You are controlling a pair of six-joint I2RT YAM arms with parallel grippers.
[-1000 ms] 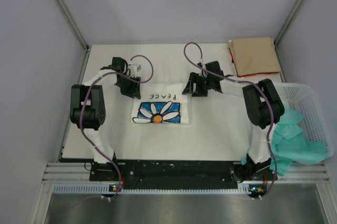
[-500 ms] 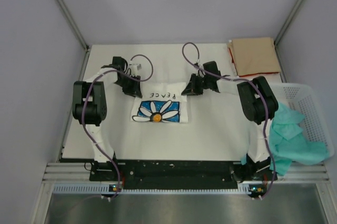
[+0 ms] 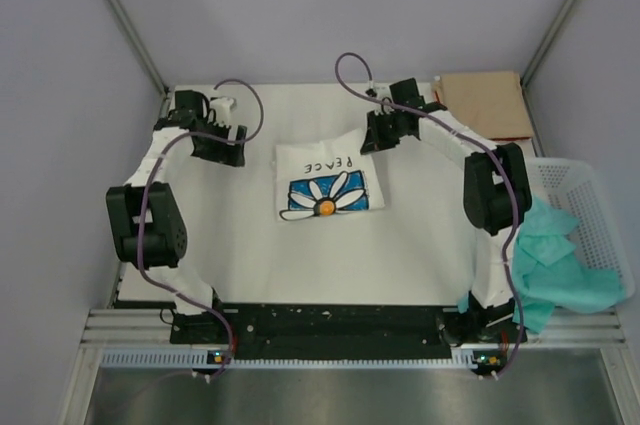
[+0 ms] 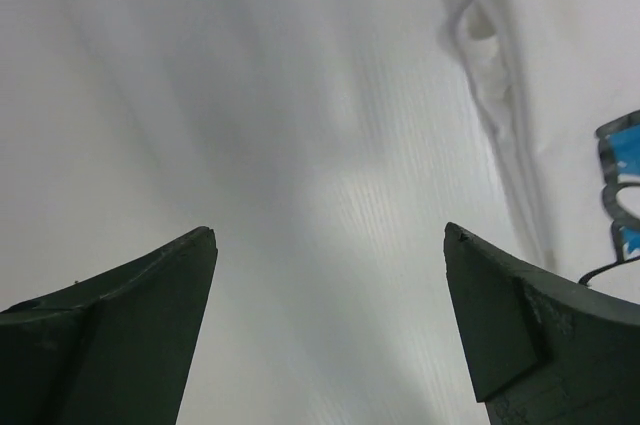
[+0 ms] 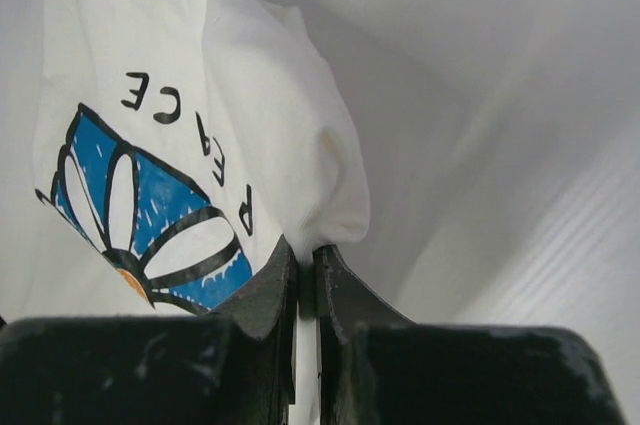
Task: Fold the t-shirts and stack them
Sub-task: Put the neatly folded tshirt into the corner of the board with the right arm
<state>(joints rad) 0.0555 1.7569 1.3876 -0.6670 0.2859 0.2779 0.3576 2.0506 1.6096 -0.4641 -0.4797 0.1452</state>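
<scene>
The white shirt [image 3: 325,180] carries a blue panel with a daisy on it: white petals outlined in black, an orange centre, and black letters reading PEACE above. Beyond it to the right lies a tan shirt [image 3: 492,105] with a thin red edge. Right of the white shirt, a white mesh basket [image 3: 592,195] holds a turquoise cloth [image 3: 560,270]. The table [image 3: 250,255] under the white shirt is white too. The left arm [image 3: 145,225] and right arm [image 3: 495,190] either side are black and white, trailing purple cables [image 3: 245,105].
</scene>
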